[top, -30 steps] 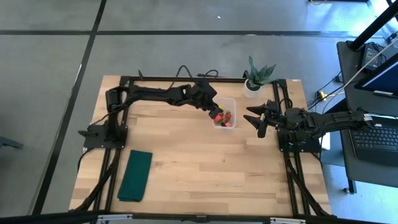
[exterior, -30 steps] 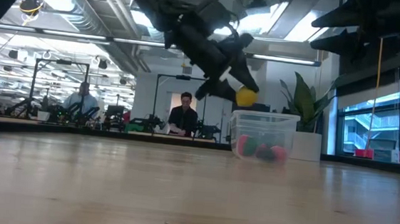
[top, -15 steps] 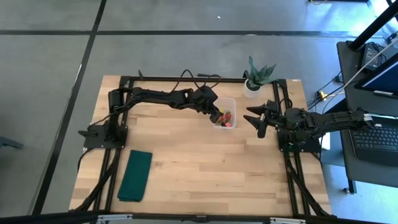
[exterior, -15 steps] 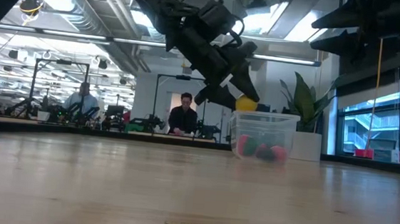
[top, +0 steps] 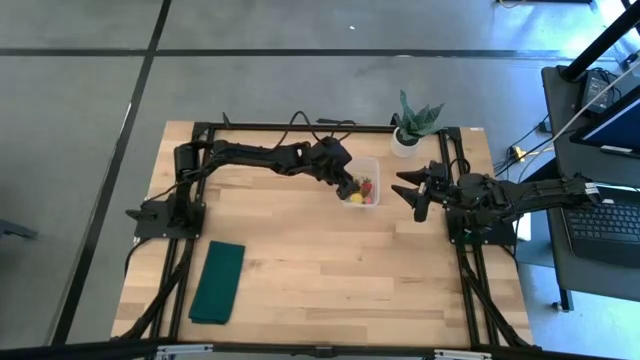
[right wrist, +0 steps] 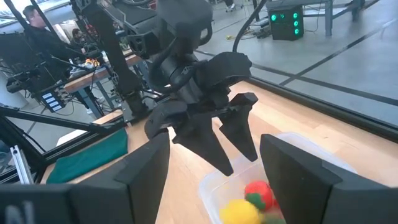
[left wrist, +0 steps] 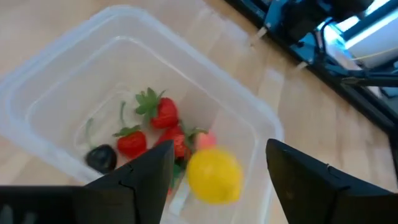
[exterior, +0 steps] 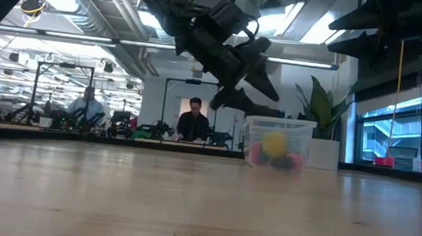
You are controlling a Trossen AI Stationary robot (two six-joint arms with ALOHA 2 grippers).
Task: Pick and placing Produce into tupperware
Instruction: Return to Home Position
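- High view is the only one that shows the whole table [top: 300,250], with the green cloth [top: 218,282] on the left arm's side and the plant [top: 415,120] at the far edge.
- Left gripper [top: 350,185] hangs over the tub [top: 370,163]. Its jaws are wide apart and hold nothing.
- Right gripper [top: 402,184] waits near the tub, not touching it. Its jaws are spread too, with nothing in them.
- Low view shows two people [exterior: 193,120] in the room behind, which the top view does not.
- Left wrist view looks right into the tub. Inside are a yellow lemon [left wrist: 214,174], red strawberries [left wrist: 165,113] and one dark berry [left wrist: 101,157].
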